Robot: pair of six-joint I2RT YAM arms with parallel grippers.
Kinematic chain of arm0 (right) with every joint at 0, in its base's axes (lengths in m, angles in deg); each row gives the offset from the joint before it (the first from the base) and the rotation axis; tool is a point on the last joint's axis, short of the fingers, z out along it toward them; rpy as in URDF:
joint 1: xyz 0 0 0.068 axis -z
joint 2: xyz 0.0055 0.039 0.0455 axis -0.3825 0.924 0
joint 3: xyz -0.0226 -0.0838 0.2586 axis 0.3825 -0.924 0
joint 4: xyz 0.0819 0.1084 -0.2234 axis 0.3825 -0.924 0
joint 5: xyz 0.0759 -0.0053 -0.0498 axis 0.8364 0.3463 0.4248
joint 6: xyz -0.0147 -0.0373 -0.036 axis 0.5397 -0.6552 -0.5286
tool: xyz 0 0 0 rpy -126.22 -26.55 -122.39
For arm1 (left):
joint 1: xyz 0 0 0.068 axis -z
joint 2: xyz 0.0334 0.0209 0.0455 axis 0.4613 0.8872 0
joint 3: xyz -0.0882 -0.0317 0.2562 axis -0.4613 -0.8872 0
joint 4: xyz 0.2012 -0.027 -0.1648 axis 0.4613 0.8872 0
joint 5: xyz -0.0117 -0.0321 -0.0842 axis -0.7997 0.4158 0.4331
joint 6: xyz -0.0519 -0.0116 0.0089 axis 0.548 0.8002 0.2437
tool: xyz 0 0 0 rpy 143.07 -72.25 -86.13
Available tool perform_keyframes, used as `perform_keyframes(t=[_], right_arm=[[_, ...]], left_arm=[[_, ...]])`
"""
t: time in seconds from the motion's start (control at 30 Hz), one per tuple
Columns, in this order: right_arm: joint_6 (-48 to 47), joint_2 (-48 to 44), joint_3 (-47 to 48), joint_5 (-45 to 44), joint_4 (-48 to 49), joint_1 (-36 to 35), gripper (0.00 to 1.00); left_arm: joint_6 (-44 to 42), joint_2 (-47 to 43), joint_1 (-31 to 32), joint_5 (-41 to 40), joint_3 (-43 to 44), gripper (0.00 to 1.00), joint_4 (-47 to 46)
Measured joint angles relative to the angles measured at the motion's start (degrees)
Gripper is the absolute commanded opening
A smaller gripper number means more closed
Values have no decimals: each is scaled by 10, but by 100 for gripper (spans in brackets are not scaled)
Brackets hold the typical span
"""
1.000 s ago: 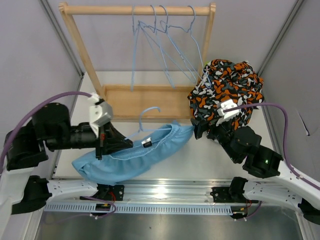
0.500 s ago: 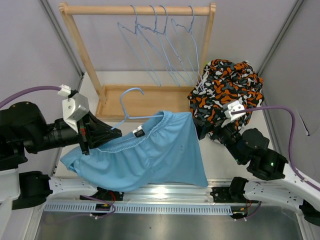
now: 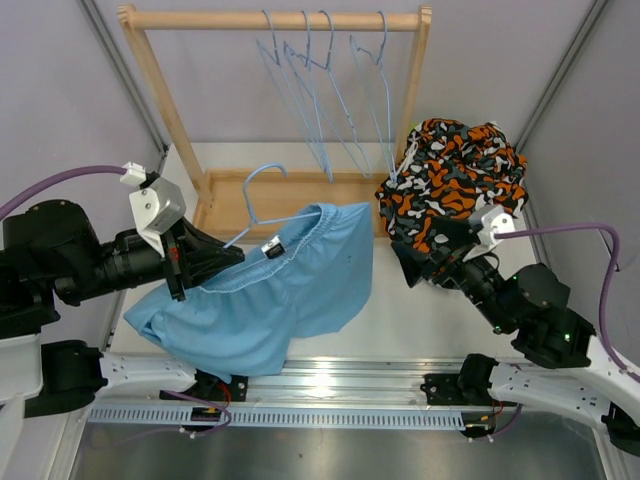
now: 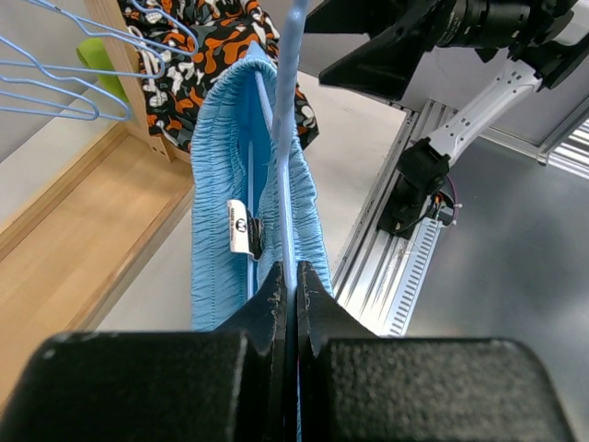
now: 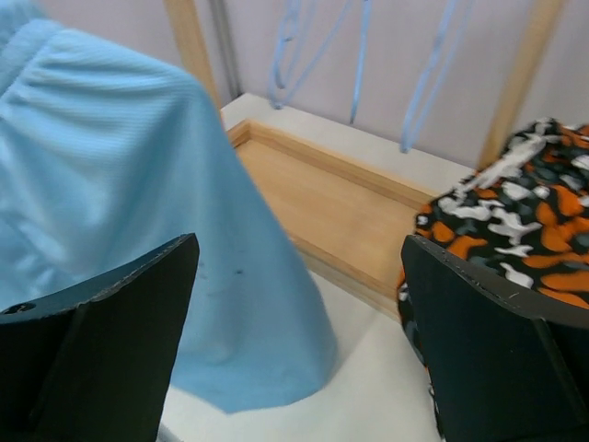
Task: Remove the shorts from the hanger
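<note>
The left claw (image 4: 293,276) is pinched fully closed on the thin wire of a pale blue hanger (image 4: 294,110). It holds the hanger clear of the rack (image 3: 280,18), in front of the rack's left post. The blue shorts (image 3: 290,290) hang on that hanger. Their gathered waistband is threaded over the wire with a small white label showing, and the legs sag toward the tabletop (image 3: 430,320) in front of the rack's wooden base. Whether the fabric rests on the tabletop cannot be told.

The right claw (image 5: 299,276) is spread as wide as it goes and has hold of nothing. It sits in front of the rack's right post, between the blue shorts' hem and the camo shorts (image 3: 455,180), touching neither. The camo shorts lie bunched in a heap against the rack's right post. Several bare hangers (image 3: 320,130) dangle from the rack's top bar.
</note>
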Motion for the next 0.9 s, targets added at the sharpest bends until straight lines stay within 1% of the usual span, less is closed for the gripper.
perform_keyframes(t=[0.23,0.3,0.43,0.47,0.5,0.53,0.57,0.67,0.77,0.9], right_arm=[[6,106,2,86,28,1,99],[8,127,-2,106,36,15,100],[20,144,-18,158,63,71,99],[25,145,-22,168,71,86,85],[27,145,-26,178,81,98,59],[32,145,-29,189,92,109,27],[38,145,-32,199,104,118,0],[53,139,-42,220,134,133,0],[57,118,-55,231,145,165,0],[74,82,-59,266,145,259,0]], left_arm=[[0,6,0,8,9,0,0],[1,4,0,13,10,0,0],[1,-5,0,22,12,0,0],[1,-8,0,24,12,0,0],[1,-11,0,26,12,0,0],[1,-14,0,26,11,0,0],[1,-16,0,26,11,0,0],[1,-18,0,25,11,0,0],[1,-18,0,22,5,0,0],[1,-18,0,16,-19,0,-2]])
